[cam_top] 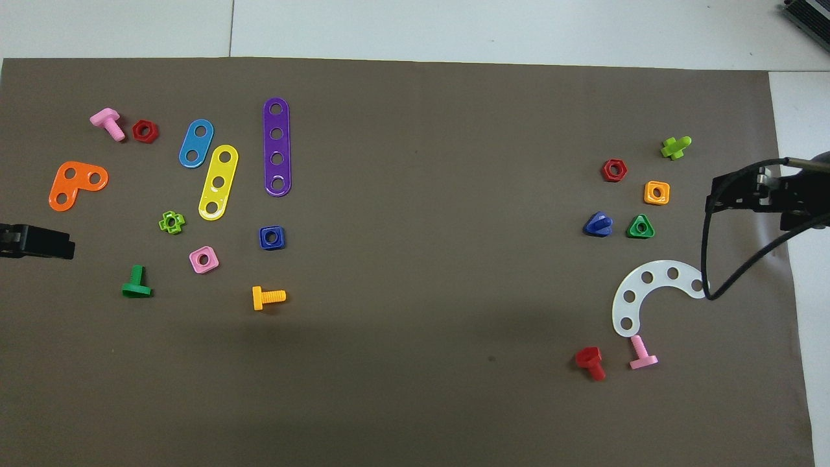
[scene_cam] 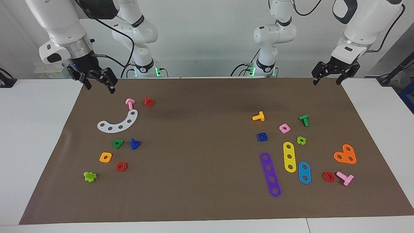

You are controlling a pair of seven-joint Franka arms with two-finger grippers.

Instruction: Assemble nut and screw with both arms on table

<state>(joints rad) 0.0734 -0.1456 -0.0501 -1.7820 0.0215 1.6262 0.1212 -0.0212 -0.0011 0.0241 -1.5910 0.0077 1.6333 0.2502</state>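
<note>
I have both grippers raised at the robots' edge of the brown mat, neither holding anything, and the pick-ups split cleanly by side. The nut lies flat, hole up, toward the left arm's end of the table, between the orange screw and the purple strip, so the left gripper, fingers spread and empty, is the nearer one; the nut is farther from the robots than it and inward toward the middle. The screw sits at the right arm's end just beside the green triangular nut, resting on its triangular head with the stem tipped up. The right gripper, also parted and empty, must go inward toward the middle to reach it.
</note>
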